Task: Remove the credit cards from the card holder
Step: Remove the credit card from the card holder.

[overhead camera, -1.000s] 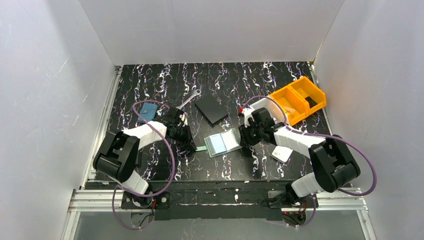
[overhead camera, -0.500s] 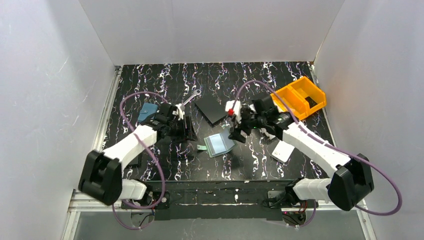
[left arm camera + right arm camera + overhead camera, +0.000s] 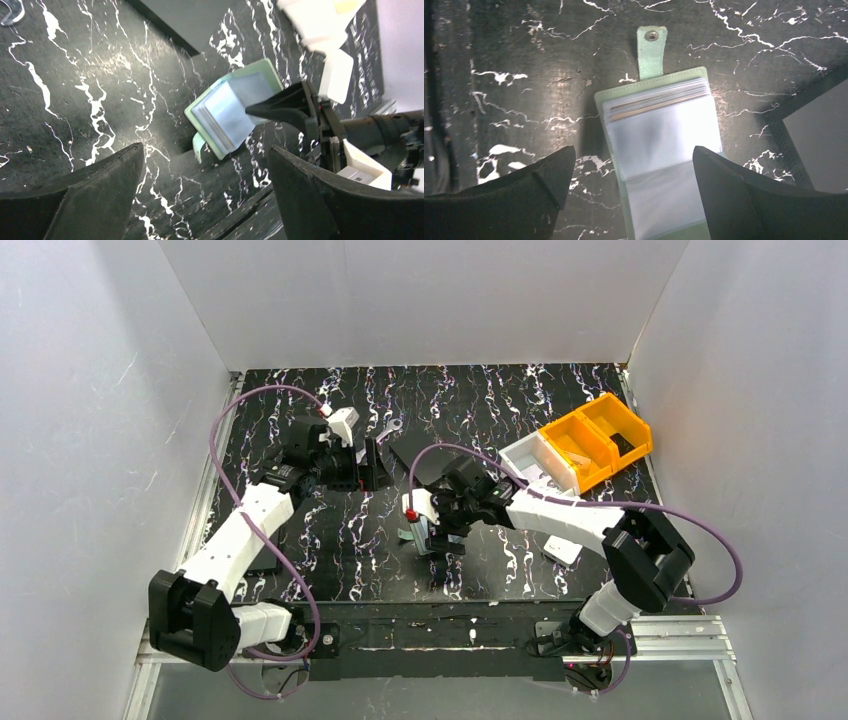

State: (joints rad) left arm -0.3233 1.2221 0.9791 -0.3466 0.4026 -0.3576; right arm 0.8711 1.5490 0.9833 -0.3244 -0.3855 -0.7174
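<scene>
Black marbled tabletop [image 3: 340,530] boxed in by white walls is what we work on, and the card holder [image 3: 659,150] lies open and flat near its middle, with the snap tab [image 3: 651,49] stretched out past one end. Our right gripper [image 3: 633,165] hangs straight above it, fingers spread wide and touching nothing. Our left gripper [image 3: 205,150] stands off to the left, equally wide and empty.

We judge the holder light and floppy, with slick clear sleeves. The credit cards [image 3: 651,109] are probably stiff and thin, and they offer only narrow edges at the sleeve mouths by the tab end. We would pinch an exposed edge there while the other gripper pins the mint cover — otherwise the whole wallet may slide or lift.

Only the right wrist view shows the tan card edge and the stacked sleeves. The top view hides the holder almost entirely under the right gripper. The left wrist view gives the side-on relation: a dark finger poised over the holder, apart from it.
</scene>
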